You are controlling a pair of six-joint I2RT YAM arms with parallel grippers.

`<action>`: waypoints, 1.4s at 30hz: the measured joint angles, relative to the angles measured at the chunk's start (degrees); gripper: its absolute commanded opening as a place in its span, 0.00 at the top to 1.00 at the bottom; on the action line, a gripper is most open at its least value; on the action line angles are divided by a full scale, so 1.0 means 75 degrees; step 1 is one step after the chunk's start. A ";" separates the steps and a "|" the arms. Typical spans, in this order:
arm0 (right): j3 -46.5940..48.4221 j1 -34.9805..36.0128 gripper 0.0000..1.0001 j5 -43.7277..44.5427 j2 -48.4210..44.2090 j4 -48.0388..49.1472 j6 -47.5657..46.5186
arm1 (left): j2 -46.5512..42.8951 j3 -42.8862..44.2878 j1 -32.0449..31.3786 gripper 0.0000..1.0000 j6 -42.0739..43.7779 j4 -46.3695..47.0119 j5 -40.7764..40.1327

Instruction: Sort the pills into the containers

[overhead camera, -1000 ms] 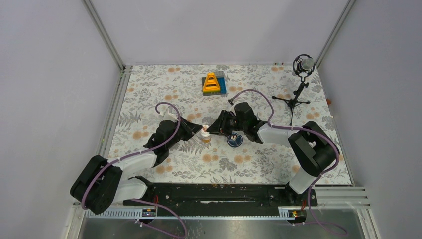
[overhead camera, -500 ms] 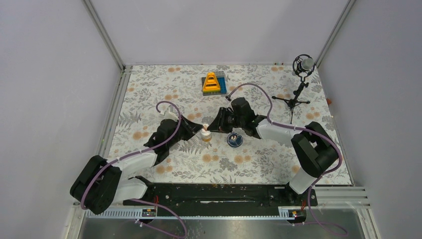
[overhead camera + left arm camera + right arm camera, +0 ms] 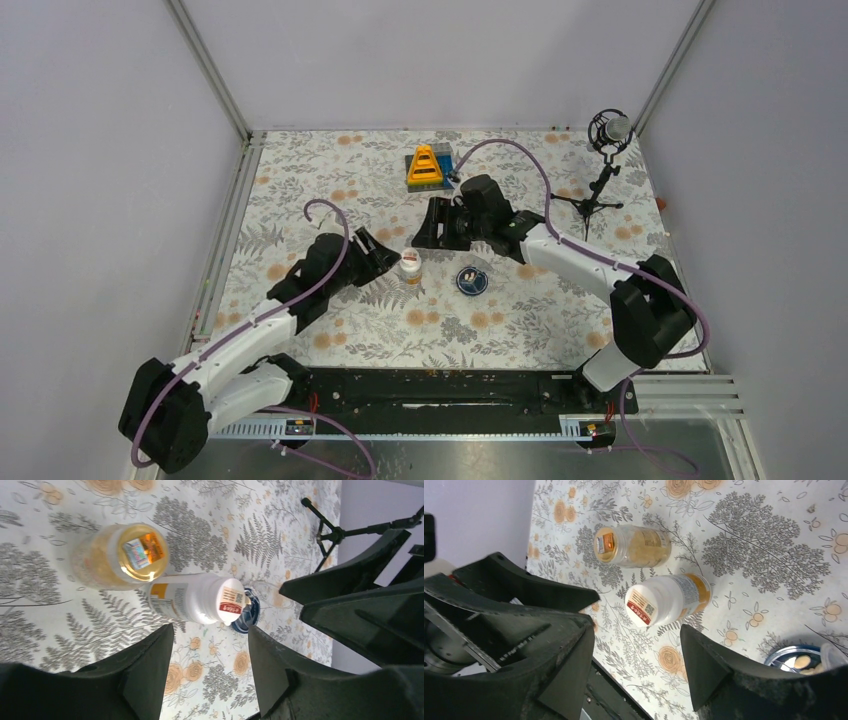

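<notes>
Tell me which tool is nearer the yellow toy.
Right. The right tool is on the near side of the toy, almost in line with it; the left tool is farther toward the arm bases and off to the left, beside the bottles.

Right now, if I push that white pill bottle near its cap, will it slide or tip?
The white pill bottle stands upright, taller than wide, so it would likely tip, then roll. Smooth plastic: probably light, slippery. The amber bottle close beside might get knocked.
</notes>
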 measured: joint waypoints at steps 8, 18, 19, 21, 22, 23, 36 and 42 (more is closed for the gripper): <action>-0.0536 0.0361 0.36 0.0737 -0.0495 -0.0271 -0.0711 | -0.0787 0.0026 0.0169 0.38 0.0376 -0.1064 -0.0711; -0.2509 0.1990 0.51 0.2489 -0.0603 0.1562 -0.1582 | -0.1944 0.0026 0.0195 0.31 0.0565 -0.1932 -0.1658; -0.2576 0.2069 0.51 0.2629 -0.0463 0.1763 -0.1647 | -0.2022 0.0026 0.0204 0.31 0.0568 -0.1996 -0.1711; -0.2597 0.2162 0.51 0.2882 -0.0111 0.2142 -0.1746 | -0.2084 0.0023 0.0204 0.31 0.0574 -0.2075 -0.1781; -0.2594 0.2174 0.51 0.2961 0.0012 0.2288 -0.1766 | -0.2101 0.0023 0.0204 0.31 0.0574 -0.2104 -0.1804; -0.2594 0.2174 0.51 0.3040 0.0189 0.2535 -0.1792 | -0.2110 0.0017 0.0204 0.31 0.0574 -0.2116 -0.1821; -0.2232 0.2180 0.52 0.4211 0.1772 0.4039 -0.1836 | -0.2116 0.0006 0.0219 0.29 0.0571 -0.2244 -0.1859; -0.1437 0.2180 0.58 0.4663 0.2337 0.3812 -0.1848 | -0.2116 0.0006 0.0219 0.28 0.0568 -0.2346 -0.1915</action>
